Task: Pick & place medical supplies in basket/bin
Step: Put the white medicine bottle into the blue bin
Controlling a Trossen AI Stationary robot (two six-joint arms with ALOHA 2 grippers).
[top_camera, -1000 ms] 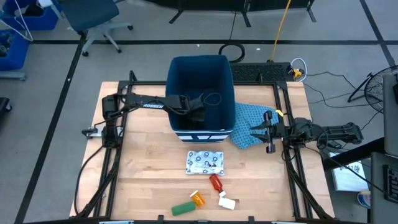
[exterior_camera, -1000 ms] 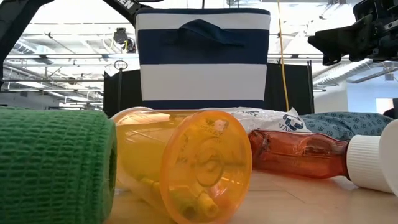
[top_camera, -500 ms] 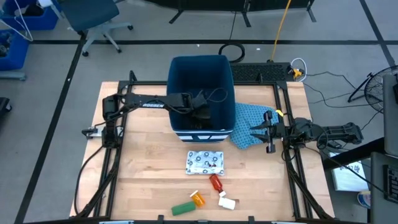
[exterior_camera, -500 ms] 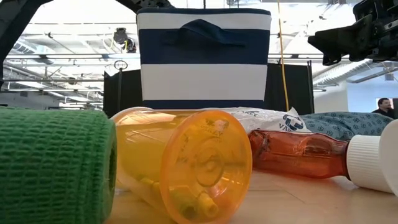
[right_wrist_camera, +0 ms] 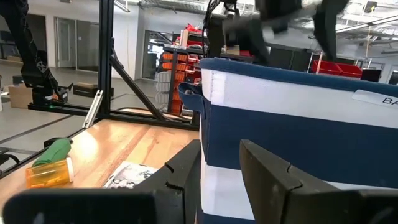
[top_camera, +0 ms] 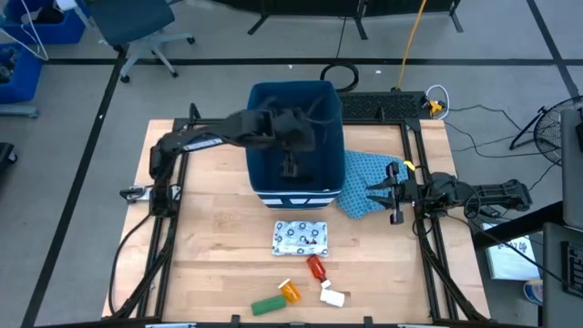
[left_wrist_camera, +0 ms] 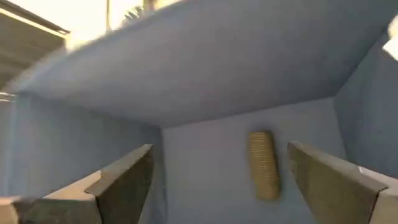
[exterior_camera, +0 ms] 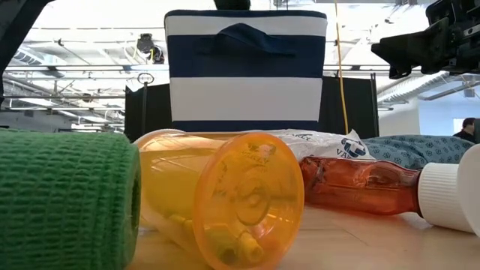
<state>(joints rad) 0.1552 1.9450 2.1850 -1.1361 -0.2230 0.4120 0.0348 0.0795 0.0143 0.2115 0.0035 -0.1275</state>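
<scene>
The dark-blue bin [top_camera: 266, 150] with a white-striped base [exterior_camera: 244, 90] stands at the table's far middle. My left gripper [top_camera: 299, 135] hangs open above its inside, fingers pointing down [left_wrist_camera: 217, 171]. A small oblong block [left_wrist_camera: 263, 165] lies flat on the bin's floor, apart from the fingers. Toward the near edge of the table lie a white blue-patterned packet [top_camera: 301, 238], a red bottle [top_camera: 316, 268], an orange vial [top_camera: 289, 292], a green block [top_camera: 269, 305] and a small white piece [top_camera: 333, 296]. My right gripper [top_camera: 372, 195] waits right of the bin, its fingers [right_wrist_camera: 186, 165] a little apart and empty.
A blue patterned cloth [top_camera: 363, 178] lies on the table between the bin and my right gripper. Black frame rails [top_camera: 168, 237] run along the table's left and right sides. Bare wood [top_camera: 219, 246] lies between the bin and the supplies.
My left gripper has risen out of the bin and drawn a little toward the far edge. It has let go of the block, which now lies on the bin's floor below it. My right arm has kept still.
</scene>
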